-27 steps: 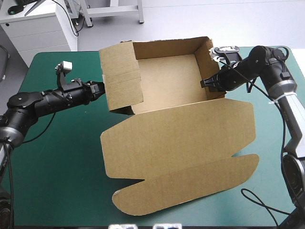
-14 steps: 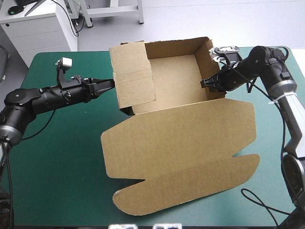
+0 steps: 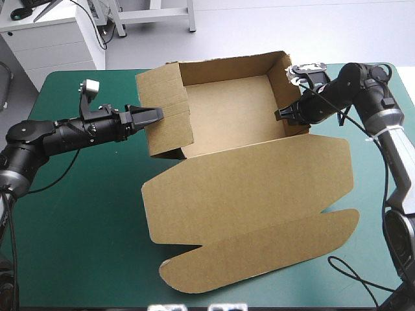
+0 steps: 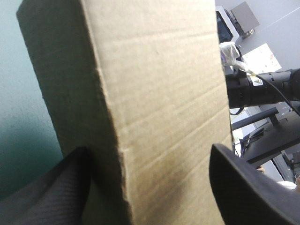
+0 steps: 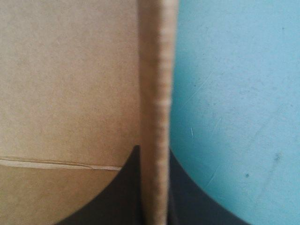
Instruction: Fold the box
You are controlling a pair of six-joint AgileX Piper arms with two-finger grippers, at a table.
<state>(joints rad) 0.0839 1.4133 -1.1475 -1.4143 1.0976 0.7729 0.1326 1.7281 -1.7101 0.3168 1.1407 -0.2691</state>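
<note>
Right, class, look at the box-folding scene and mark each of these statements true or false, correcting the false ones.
1. The right end effector is shut on the right wall of the box. True.
2. The left end effector is shut. False: its fingers stand open, with the left wall between them.
3. The lid lies flat on the table, on the near side of the tray. True.
4. The box is a flat sheet with no walls raised. False: its walls stand up around an open tray.
</note>
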